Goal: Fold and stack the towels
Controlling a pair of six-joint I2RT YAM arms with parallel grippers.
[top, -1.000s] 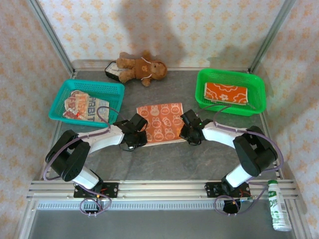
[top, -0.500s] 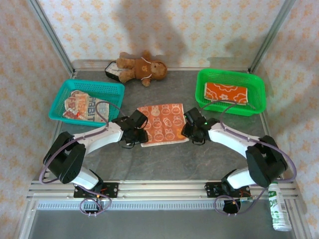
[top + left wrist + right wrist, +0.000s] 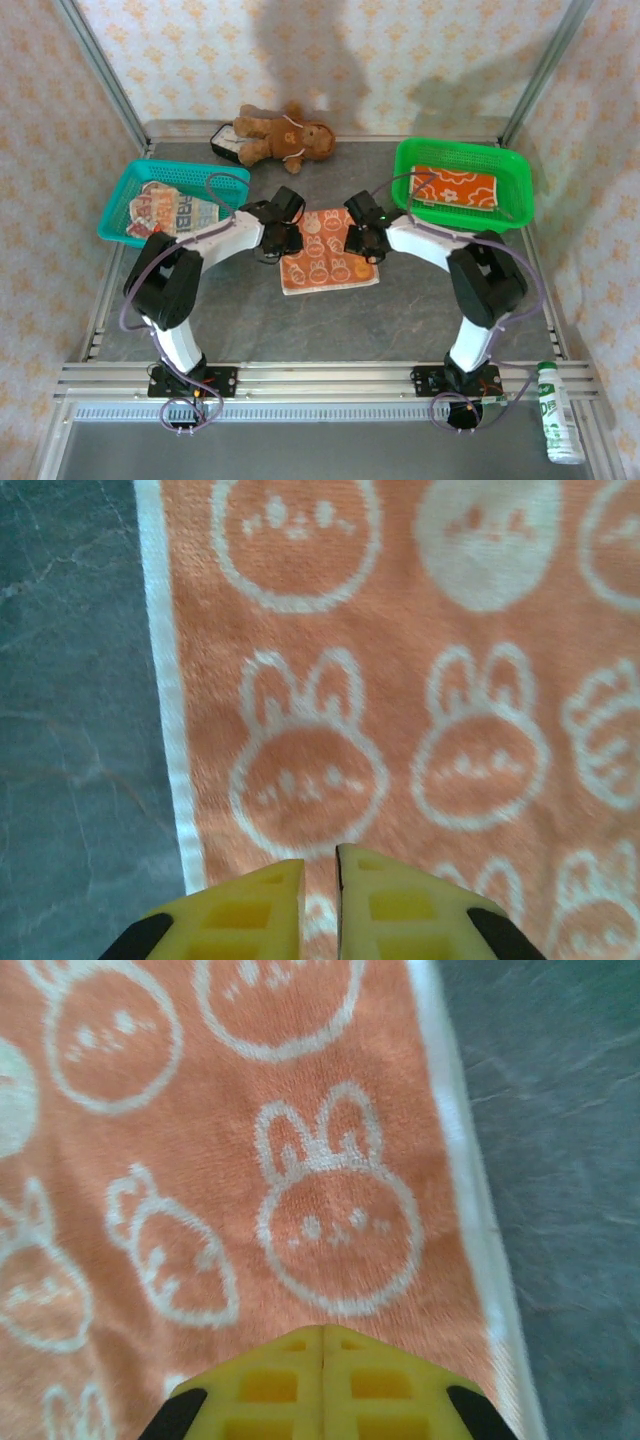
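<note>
Bunny towel (image 3: 328, 255) lying on the table (image 3: 400, 320)
At the towel's left side the left claw (image 3: 320, 865) is almost shut, with a thin gap showing; at its right side the right claw (image 3: 322, 1332) is shut. I cannot tell if either one grips the cloth

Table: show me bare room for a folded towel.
Free: the near strip of table between towel and rail; also behind the towel, between bear and green basket. Crowded: the middle, left gripper and right gripper at the towel.
</note>
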